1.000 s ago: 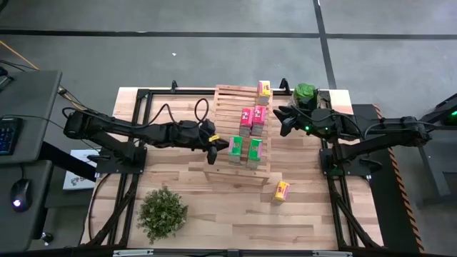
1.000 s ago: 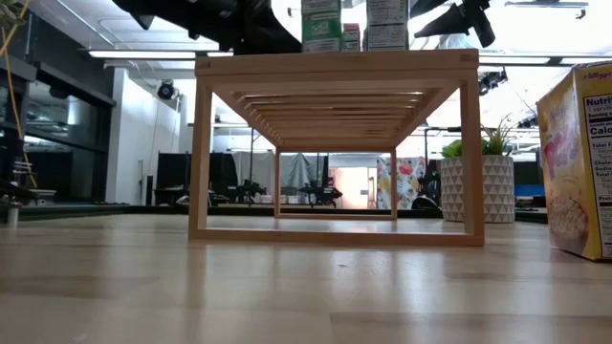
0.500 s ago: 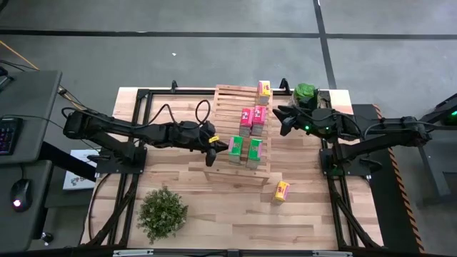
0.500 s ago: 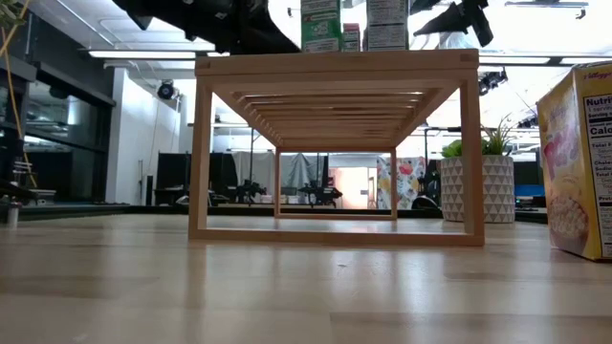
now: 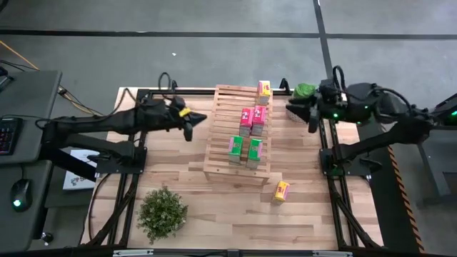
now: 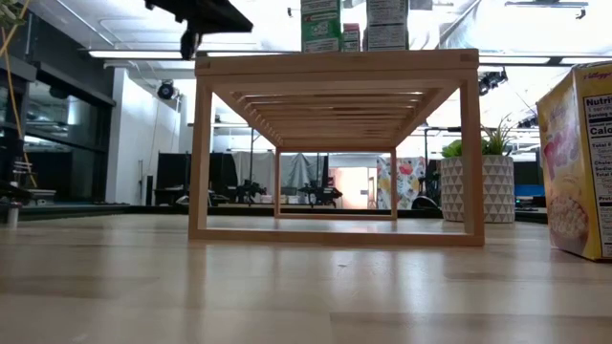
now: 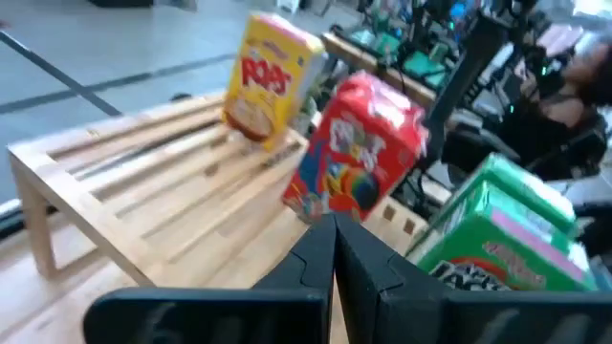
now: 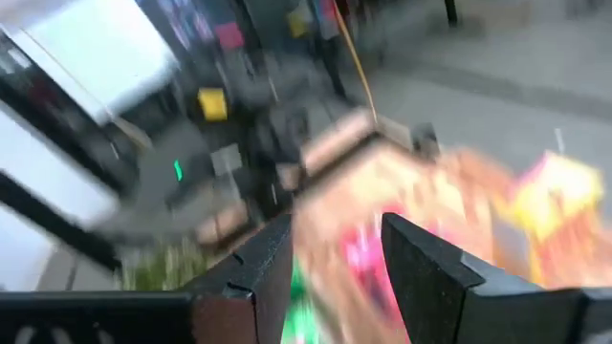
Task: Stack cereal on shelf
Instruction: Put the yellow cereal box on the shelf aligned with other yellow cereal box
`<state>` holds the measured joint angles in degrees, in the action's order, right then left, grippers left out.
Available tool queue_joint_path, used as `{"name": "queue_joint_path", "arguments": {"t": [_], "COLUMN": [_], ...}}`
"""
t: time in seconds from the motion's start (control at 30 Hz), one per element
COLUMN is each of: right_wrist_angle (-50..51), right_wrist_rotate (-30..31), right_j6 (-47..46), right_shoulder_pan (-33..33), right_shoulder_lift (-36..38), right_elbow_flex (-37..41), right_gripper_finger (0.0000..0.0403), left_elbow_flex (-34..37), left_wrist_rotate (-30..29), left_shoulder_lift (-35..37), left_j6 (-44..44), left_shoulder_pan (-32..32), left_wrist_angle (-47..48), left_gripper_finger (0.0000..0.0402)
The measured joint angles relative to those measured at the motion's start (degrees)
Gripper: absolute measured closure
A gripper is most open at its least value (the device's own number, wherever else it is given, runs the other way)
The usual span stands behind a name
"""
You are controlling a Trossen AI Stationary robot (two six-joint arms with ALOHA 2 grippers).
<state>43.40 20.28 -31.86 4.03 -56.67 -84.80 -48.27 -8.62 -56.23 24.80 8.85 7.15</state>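
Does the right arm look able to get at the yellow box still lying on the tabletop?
Probably yes. The yellow box lies alone on the table, just off the shelf on the right arm's side, with nothing on or against it. The right gripper, open and empty, sits by the far edge, so the way down looks free.

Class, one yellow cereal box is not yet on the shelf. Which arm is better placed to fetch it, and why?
Probably the right. The yellow box lies on the table off the shelf's right front corner, on the right gripper's side. The left gripper is across the shelf, fingers shut.
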Motion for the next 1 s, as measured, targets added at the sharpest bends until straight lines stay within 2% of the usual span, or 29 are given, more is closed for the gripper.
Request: {"name": "queue_joint_path", "arguments": {"t": [0.17, 0.27, 0.33, 0.5, 0.6, 0.8, 1.0], "right_wrist_angle": [28.2, 41.7, 47.0, 44.0, 44.0, 34.5, 20.5], "right_wrist_rotate": [-3.1, -7.0, -11.1, -19.6, -22.0, -20.2, -17.1], "right_j6": [-15.3, -25.8, -31.3, -43.7, -53.2, -76.7, -95.6], "right_shoulder_pan": [3.2, 4.9, 6.3, 12.0, 16.1, 25.0, 31.1], "right_shoulder_lift": [-5.9, -8.4, -9.3, -9.0, -9.0, -9.0, -9.3], "right_elbow_flex": [-12.3, -14.5, -13.8, -6.5, -1.8, 8.9, 20.6], "right_gripper_finger": [0.0249, 0.0248, 0.0240, 0.0199, 0.0165, 0.0105, 0.0087], "left_elbow_flex": [0.0, 0.0, 0.0, 0.0, 0.0, 0.0, 0.0], "left_wrist_rotate": [0.1, 0.4, 1.0, 4.1, 7.6, 16.0, 23.4], "left_shoulder_lift": [2.5, 2.7, 2.7, 2.7, 2.7, 2.7, 2.7], "left_j6": [0.0, 0.0, 0.1, 0.1, 0.1, -2.2, -2.4], "left_shoulder_pan": [2.1, 3.0, 3.5, 5.2, 6.4, 9.1, 11.2], "left_wrist_angle": [0.4, 1.0, 1.0, 0.8, 0.8, 0.8, 0.8], "left_gripper_finger": [0.0401, 0.0402, 0.0402, 0.0401, 0.0402, 0.0401, 0.0401]}}
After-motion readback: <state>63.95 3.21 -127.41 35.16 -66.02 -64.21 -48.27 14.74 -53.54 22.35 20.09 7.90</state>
